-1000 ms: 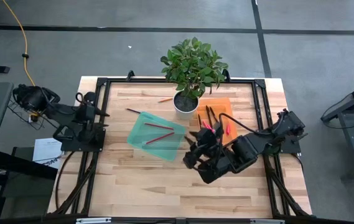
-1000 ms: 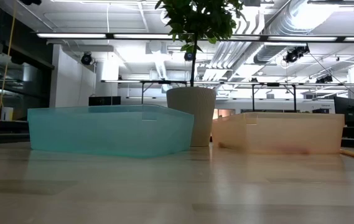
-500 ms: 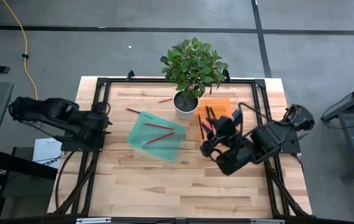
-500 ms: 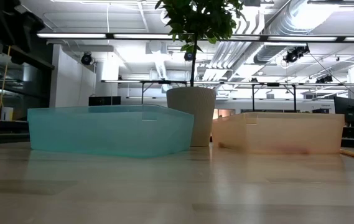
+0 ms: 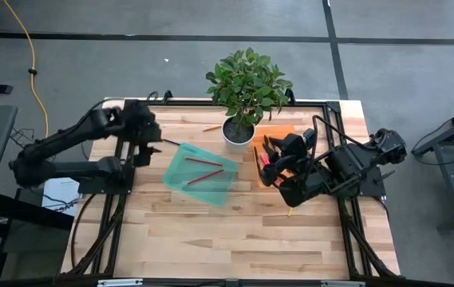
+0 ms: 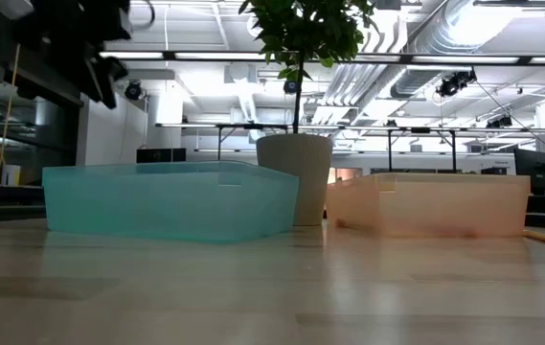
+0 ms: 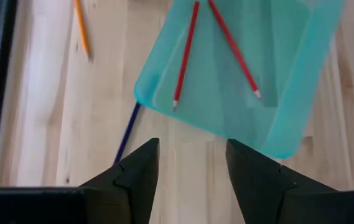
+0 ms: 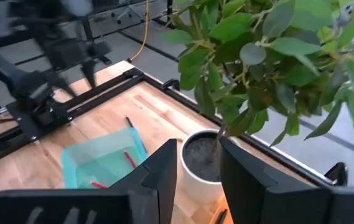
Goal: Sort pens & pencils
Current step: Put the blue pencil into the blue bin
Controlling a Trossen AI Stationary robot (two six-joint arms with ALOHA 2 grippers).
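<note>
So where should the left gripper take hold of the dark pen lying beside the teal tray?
Probably mid-shaft on the dark pen, coming straight down, fingers across its length. It lies flat on the table, one end near the teal tray. The left gripper is open above it.

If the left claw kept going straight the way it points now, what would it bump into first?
Probably the near edge of the see-through teal plastic tray holding two red pencils. The open left gripper faces it over bare wood, with a dark slim pen just aside. Depth is uncertain.

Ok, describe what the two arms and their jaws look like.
Both arms are dark, nearly black, built of jointed segments with black cables looped along them. The left gripper ends in two matte black, angular wedge-shaped jaws. The right gripper has the same faceted black jaws. No markings are visible.
</note>
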